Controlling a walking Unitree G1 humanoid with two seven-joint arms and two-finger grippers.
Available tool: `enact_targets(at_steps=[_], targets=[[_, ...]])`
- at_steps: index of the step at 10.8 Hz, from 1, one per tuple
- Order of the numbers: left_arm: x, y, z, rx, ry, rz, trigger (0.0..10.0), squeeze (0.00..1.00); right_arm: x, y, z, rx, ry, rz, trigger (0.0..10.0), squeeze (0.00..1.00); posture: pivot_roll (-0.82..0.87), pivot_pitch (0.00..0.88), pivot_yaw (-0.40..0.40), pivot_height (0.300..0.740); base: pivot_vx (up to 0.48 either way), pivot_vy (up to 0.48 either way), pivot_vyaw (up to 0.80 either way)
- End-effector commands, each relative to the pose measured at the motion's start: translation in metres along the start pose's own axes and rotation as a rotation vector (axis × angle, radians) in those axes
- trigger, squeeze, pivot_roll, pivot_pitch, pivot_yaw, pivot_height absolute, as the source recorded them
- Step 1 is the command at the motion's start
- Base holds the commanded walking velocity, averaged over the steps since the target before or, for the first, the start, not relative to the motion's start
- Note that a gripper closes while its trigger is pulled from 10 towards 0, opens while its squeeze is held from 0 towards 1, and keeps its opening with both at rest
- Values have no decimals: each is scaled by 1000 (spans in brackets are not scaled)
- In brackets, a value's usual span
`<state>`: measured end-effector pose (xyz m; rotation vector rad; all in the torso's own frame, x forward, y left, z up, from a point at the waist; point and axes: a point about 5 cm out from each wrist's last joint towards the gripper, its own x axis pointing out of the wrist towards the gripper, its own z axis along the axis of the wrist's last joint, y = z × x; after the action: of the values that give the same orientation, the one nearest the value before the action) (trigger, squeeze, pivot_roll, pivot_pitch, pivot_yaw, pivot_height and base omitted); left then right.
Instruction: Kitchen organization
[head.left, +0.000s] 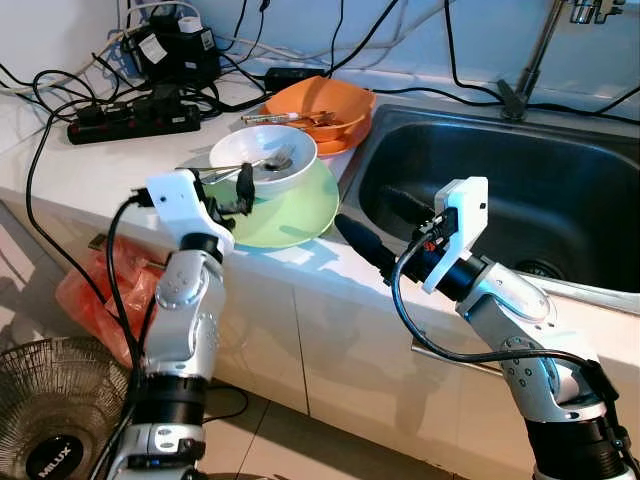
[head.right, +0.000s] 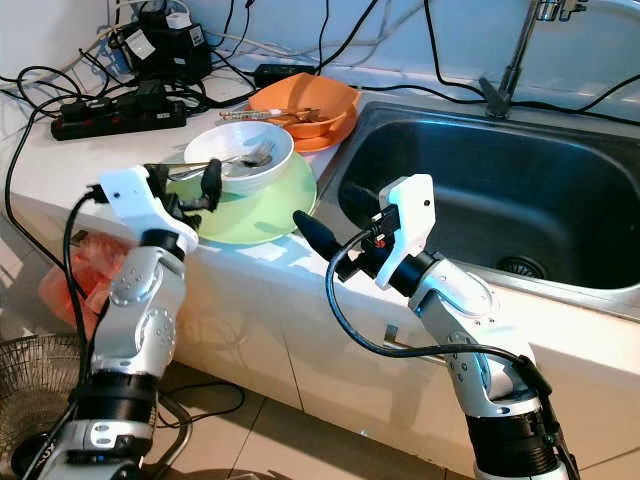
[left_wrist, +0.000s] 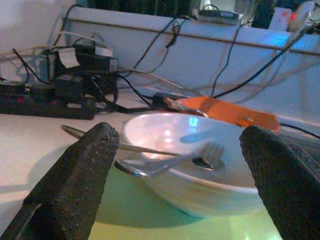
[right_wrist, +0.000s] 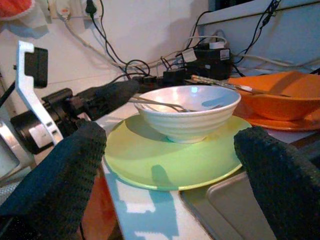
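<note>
white bowl (head.left: 263, 160) on green plate (head.left: 285, 212), power strip (head.left: 133, 118) behind

One white bowl (head.left: 264, 160), one green plate (head.left: 290, 215), one orange bowl (head.left: 320, 105), two end effectors.

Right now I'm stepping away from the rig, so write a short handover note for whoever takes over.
Left claw: open, holding nothing, at the near edge of the green plate, facing the white bowl.
Right claw: open, holding nothing, over the counter edge between the plate and the sink.
Things: the white bowl sits on the green plate with a fork and a spoon lying in it. The orange bowl on its orange plate stands behind them, with utensils across it. A power strip and cables lie to the left.
Done: nothing moved by the look of it.
Left: grasp and put away the dishes.
</note>
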<state>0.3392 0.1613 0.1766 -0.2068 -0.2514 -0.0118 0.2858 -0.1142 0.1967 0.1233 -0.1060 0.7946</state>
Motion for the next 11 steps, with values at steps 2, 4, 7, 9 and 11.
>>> enact_targets(at_steps=[2, 4, 7, 9, 11], targets=[[2, 6, 4, 18, -22, 18, 10000, 0, 1, 4, 2, -11, -4, 12, 10000, 0, 21, 20, 53, 740, 0, 0, 0], [4, 10, -3, 14, 0, 20, 10000, 0, 1, 5, 2, -11, -4, 11, 10000, 0, 17, 23, 51, 740, 0, 0, 0], [10, 7, -8, -11, 13, -8, 10000, 0, 0, 7, 3, -5, -4, 30, 10000, 0, 11, 27, 51, 740, 0, 0, 0], [16, 3, -8, -37, 6, -37, 10000, 0, -3, 12, 2, 19, 9, 88, 10000, 0, 7, 29, 53, 740, 0, 0, 0], [18, 0, -10, -74, 11, -55, 5765, 0, -6, 15, -1, 32, 29, 120, 10000, 0, 4, 30, 54, 740, 0, 0, 0]])
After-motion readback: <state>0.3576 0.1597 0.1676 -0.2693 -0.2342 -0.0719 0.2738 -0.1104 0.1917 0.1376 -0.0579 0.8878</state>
